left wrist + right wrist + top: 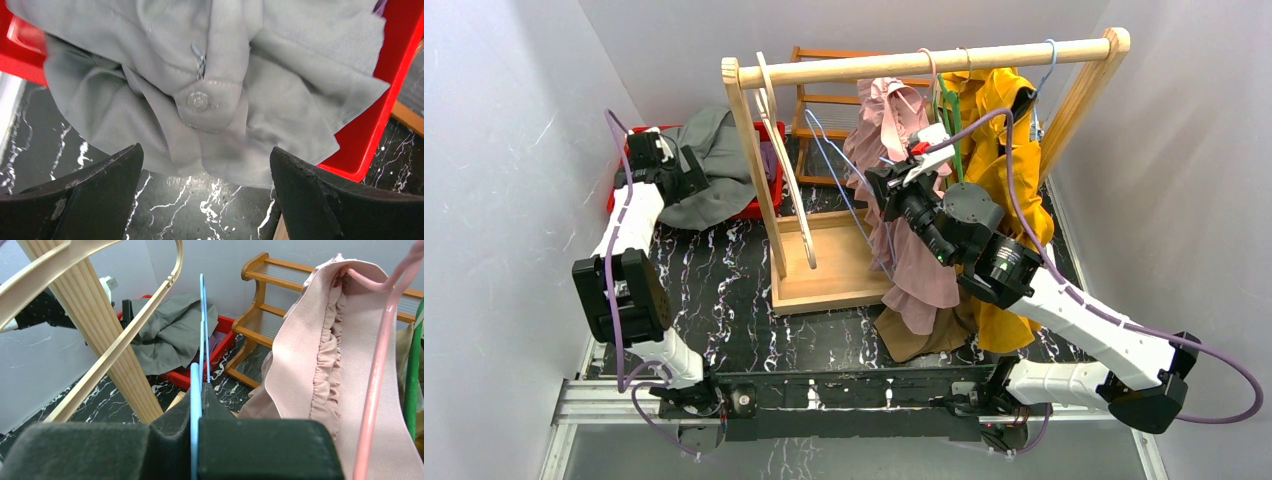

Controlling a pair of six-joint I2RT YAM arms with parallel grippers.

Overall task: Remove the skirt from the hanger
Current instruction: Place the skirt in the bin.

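Grey skirt [300,85], button [198,101] — visible (left wrist only)

Tight right, open left
Bare black marbled tabletop [724,290] spans its left front; the wooden clothes rack [755,170] fills centre-right.

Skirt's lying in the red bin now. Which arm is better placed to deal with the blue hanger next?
Right. The right arm has its jaws shut on the blue hanger beside the wooden rack; the left arm is off at the red bin, jaws open over the grey skirt.
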